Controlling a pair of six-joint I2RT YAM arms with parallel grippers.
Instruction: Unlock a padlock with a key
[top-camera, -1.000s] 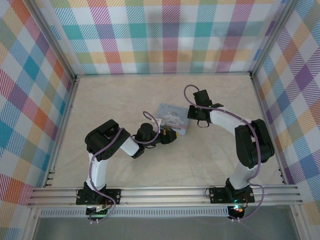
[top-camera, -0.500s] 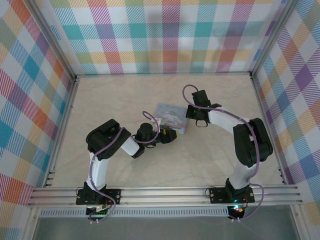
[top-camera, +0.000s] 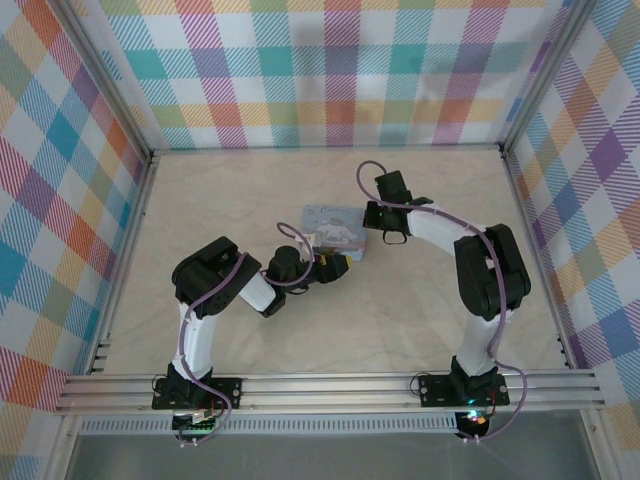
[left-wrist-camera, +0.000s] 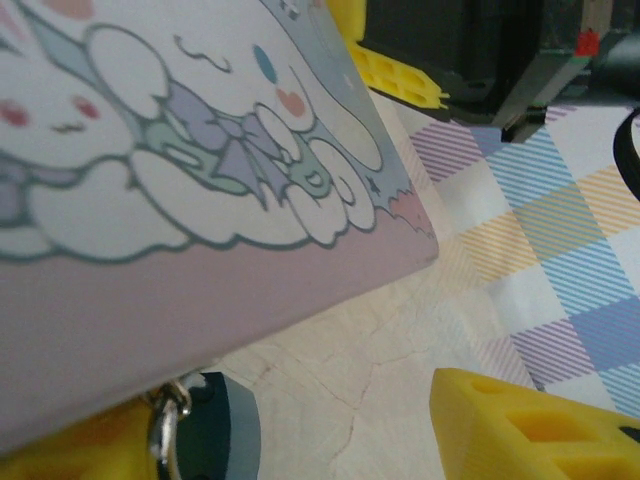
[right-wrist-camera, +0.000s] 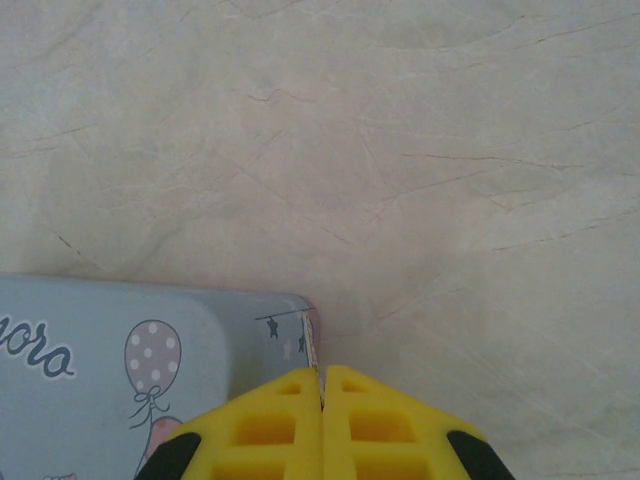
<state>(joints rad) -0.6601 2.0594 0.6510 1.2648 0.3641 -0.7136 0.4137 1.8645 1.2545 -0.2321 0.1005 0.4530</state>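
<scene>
Pale-blue tin box (top-camera: 335, 228) hiding most of padlock (left-wrist-camera: 225, 435), left gripper (top-camera: 340, 265) spread apart, right gripper (right-wrist-camera: 320, 378) closed.

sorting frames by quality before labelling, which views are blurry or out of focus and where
Left wrist: the pale-blue cartoon tin box is so close that its print looks soft, and the tiny dark bluish-metal padlock at the bottom edge is blurred; right wrist: the veined marble-look table is sharp, the yellow right gripper slightly soft; top external: even light, faint shadows, no glare.
</scene>
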